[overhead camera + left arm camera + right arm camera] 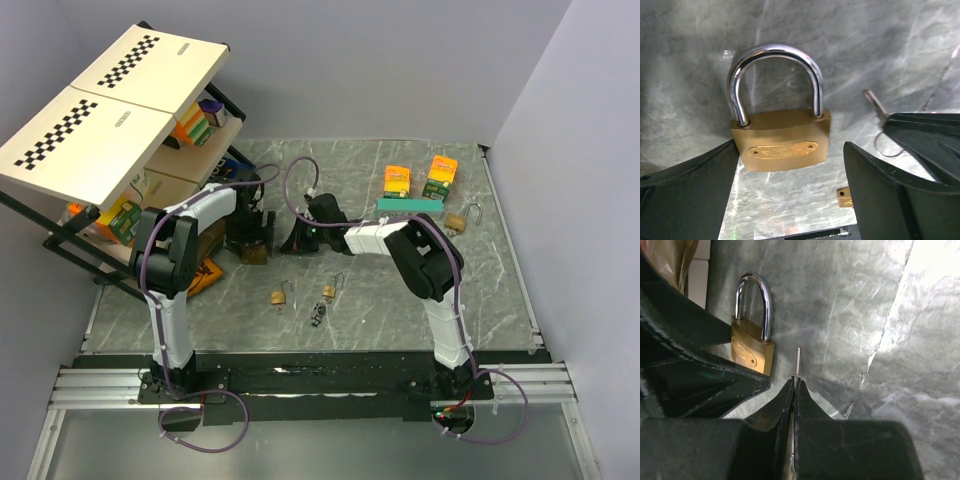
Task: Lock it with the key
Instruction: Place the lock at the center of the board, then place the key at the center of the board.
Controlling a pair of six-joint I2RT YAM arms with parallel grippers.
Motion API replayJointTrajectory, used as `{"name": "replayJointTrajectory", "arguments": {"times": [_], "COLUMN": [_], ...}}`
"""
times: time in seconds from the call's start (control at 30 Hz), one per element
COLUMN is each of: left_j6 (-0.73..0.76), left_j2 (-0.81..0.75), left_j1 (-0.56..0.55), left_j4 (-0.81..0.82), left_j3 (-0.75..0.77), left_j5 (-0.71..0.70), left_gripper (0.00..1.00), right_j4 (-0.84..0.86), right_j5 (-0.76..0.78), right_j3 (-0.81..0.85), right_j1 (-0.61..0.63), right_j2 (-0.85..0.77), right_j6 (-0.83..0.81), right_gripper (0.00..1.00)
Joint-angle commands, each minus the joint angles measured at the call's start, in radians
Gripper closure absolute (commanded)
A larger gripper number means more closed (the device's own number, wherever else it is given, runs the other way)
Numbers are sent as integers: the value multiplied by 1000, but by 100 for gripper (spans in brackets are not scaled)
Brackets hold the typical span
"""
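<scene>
A large brass padlock (780,145) with a chrome shackle, closed as far as I can tell, lies on the marble table; it also shows in the top view (255,256) and the right wrist view (753,349). My left gripper (790,200) is open, its fingers (685,195) on either side of the padlock body. My right gripper (796,382) is shut on a thin silver key (798,362), its blade pointing out just right of the padlock. That key (875,103) and its ring show in the left wrist view. A small dark-grey key bunch (318,315) lies on the table nearer the front.
Two small brass padlocks (278,297) (328,292) lie near the bunch. Another large padlock (457,222) lies at the right, by a teal strip (408,205) and two orange-green boxes (397,180). A shelf (190,150) of boxes under checkered boards stands at the left.
</scene>
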Motion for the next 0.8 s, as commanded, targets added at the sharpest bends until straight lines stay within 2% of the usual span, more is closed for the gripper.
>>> {"name": "replayJointTrajectory", "arguments": {"times": [0.0, 0.2, 0.53, 0.63, 0.67, 0.77], "left_j6": [-11, -13, -30, -31, -33, -31], "left_j2": [-32, -45, -68, -75, -77, -94], "left_j1": [2, 5, 16, 25, 30, 33], "left_j4": [-18, -38, -15, -7, -6, 2], "left_j3": [57, 87, 61, 70, 73, 77], "left_j5": [41, 59, 49, 44, 43, 50], "left_gripper": [11, 11, 9, 9, 5, 4], "right_j4": [8, 4, -50, -61, -67, -76], "right_j5": [26, 34, 84, 97, 106, 113], "right_j3": [26, 15, 1, -6, -6, -6], "right_j1": [16, 28, 56, 65, 67, 67], "right_j2": [16, 20, 0, -13, -14, -23], "right_j6": [52, 70, 70, 69, 66, 57], "right_gripper": [100, 100, 89, 82, 80, 67]}}
